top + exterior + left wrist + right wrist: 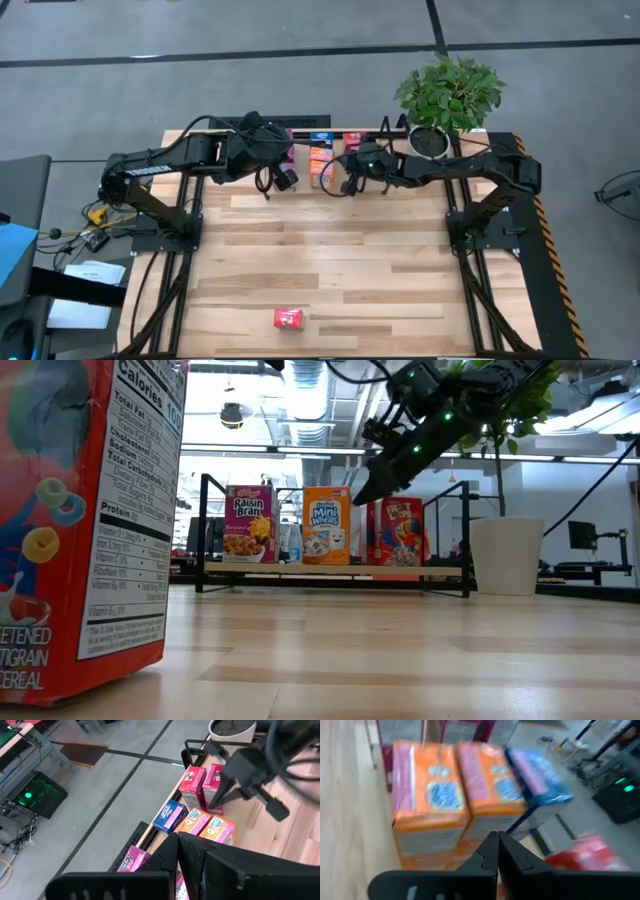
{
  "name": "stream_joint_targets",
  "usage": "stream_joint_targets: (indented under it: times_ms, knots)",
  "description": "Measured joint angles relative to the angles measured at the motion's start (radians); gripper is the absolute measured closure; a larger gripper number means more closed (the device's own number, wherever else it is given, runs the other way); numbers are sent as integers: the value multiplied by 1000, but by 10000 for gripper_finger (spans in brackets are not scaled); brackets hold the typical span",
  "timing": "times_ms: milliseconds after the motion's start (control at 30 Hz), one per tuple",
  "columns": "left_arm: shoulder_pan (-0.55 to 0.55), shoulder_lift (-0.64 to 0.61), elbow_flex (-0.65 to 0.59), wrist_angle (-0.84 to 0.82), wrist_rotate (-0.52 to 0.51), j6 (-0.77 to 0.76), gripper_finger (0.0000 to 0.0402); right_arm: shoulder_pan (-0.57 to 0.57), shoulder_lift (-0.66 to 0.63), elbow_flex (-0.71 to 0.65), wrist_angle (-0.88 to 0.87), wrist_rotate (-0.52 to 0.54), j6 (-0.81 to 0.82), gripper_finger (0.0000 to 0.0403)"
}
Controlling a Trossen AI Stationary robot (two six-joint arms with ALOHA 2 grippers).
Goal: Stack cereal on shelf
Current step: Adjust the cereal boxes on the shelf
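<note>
High view: both arms reach to the shelf (318, 122) at the far table edge; left gripper (285, 178) and right gripper (333, 178) hang just before the cereal (321, 160). One red carton (288, 318) lies alone at the near edge.
Low view: three printed cartons stand upright on the thin black rods.
Left wrist: jaws closed, empty.
Right wrist: jaws closed, orange cartons (432, 795) just ahead.

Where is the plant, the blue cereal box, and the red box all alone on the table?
plant (447, 90), high view, leaves.
blue cereal box (168, 815), left wrist view, top face.
lone red box (288, 318), high view, top face.
</note>
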Motion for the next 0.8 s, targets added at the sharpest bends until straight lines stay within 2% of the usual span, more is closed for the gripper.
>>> stream_joint_targets:
  times_ms: [167, 300, 400, 500, 567, 800]
  knots:
    - [0, 0, 0, -3, 0, -6, 402, 7, -85, 1, -68, 17, -16, 371]
    - [0, 0, 0, -11, 0, -11, 401, 33, -178, 1, -144, -61, 23, 385]
    - [0, 0, 0, -16, 0, -16, 402, 62, -192, 1, -154, -113, 46, 396]
    - [2, 0, 0, -23, 1, -16, 402, 90, -184, 1, -168, -78, 64, 392]
    - [2, 0, 0, -29, 10, -15, 402, 96, -185, 1, -238, -40, 103, 380]
    - [3, -10, 0, -37, 48, 32, 402, 94, -246, 0, -528, -35, 175, 354]
